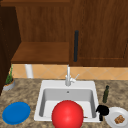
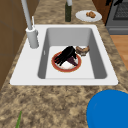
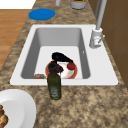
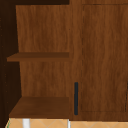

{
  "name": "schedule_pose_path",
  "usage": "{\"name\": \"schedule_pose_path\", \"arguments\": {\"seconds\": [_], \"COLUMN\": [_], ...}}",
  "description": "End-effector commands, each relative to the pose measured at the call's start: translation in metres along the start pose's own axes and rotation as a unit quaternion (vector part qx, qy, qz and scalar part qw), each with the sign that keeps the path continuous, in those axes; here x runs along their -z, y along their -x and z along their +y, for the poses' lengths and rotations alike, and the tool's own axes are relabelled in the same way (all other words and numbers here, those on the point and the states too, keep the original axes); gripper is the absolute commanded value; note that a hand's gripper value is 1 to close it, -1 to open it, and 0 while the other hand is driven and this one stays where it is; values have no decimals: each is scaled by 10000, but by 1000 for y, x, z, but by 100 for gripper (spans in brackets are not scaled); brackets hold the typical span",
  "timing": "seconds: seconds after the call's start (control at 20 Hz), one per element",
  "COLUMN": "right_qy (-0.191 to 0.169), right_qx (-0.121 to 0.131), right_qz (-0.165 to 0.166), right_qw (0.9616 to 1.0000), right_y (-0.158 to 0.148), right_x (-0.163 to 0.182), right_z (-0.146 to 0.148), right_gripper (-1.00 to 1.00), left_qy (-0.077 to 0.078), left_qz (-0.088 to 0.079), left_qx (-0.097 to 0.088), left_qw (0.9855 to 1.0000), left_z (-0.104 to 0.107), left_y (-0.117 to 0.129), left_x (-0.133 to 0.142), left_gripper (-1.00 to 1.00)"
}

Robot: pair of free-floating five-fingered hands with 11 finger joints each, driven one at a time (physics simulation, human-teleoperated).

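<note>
Front view: the right hand [image 1: 102, 110] hangs over the sink's [image 1: 42, 85] right rim, just beside the white plate [image 1: 112, 111] w/ brown food. It reads as a dark blob, so whether its fingers are loose or curled can't be told. A big red round shape [image 1: 67, 115] at the near edge hides most of the basin floor. The bottle [image 1: 106, 94] stands far-right of the sink and the blue plate [image 1: 16, 112] lies near-left on the counter, w/ open counter between it and the rim.

Left side view: a hand [image 2: 66, 55], left or right unclear, lies low in the basin across the red-rimmed plate [image 2: 56, 65], fingers reaching over a purple item [image 2: 72, 60]. Grasping or just resting on it: can't tell. A brown item [image 2: 82, 50] sits touching the plate's right edge. There is bare basin floor far of the plate, and the faucet [image 2: 31, 35] stands on the left rim.

Right side view: the same hand sits over the plate, w/ a small red item [image 3: 71, 66] beside it. The bottle blocks the plate's left part, and the white plate is cut off at the frame edge.

Upper view: a closed cabinet door w/ dark handle [image 4: 76, 98] at right, open shelf [image 4: 40, 107] at left.
</note>
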Motion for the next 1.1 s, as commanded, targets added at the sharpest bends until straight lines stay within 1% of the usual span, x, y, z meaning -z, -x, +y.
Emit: {"name": "schedule_pose_path", "arguments": {"seconds": [0.0,0.1,0.15,0.2,0.25,0.35,0.4,0.45,0.5,0.55,0.65,0.7,0.75,0.8,0.85,0.9,0.95,1.0,1.05], "right_qy": [0,0,0,0,0,0,0,0,0,0,0,0,0,0,0,0,0,0,0], "right_qx": [0,0,0,0,0,0,0,0,0,0,0,0,0,0,0,0,0,0,0], "right_qz": [0,0,0,0,0,0,0,0,0,0,0,0,0,0,0,0,0,0,0], "right_qw": [10000,10000,10000,10000,10000,10000,10000,10000,10000,10000,10000,10000,10000,10000,10000,10000,10000,10000,10000], "right_y": [0,0,0,0,0,0,0,0,0,0,0,0,0,0,0,0,0,0,0], "right_x": [0,0,0,0,0,0,0,0,0,0,0,0,0,0,0,0,0,0,0], "right_z": [0,0,0,0,0,0,0,0,0,0,0,0,0,0,0,0,0,0,0], "right_gripper": [0,0,0,0,0,0,0,0,0,0,0,0,0,0,0,0,0,0,0], "left_qy": [-13,150,131,121,116,137,150,117,87,101,87,80,68,81,36,-276,-269,-282,-351], "left_qz": [32,100,83,71,72,78,93,118,120,122,127,128,118,34,-38,-91,-135,-145,-174], "left_qx": [-415,-452,-383,-377,-405,-532,-611,-651,-645,-585,-670,-682,-690,-682,-626,-205,9,233,375], "left_qw": [9991,9988,9991,9992,9991,9985,9980,9977,9978,9982,9976,9976,9975,9976,9980,9994,9995,9992,9985], "left_z": [-18,-14,-13,-14,-14,-15,-16,-16,-16,-15,-16,-16,-16,-16,-22,-28,-23,-22,-20], "left_y": [10,2,-10,-13,-18,-22,-23,-19,-18,-18,-14,-14,-14,-12,-14,-32,-40,-46,-52], "left_x": [-1,-4,-7,-9,-11,-14,-15,-12,-10,-5,-3,-3,-2,-4,-9,-27,-28,-28,-30], "left_gripper": [-100,-100,-100,-100,-100,-100,-100,-100,-100,-100,-100,-100,-100,-100,-100,-100,-100,-100,-100]}}
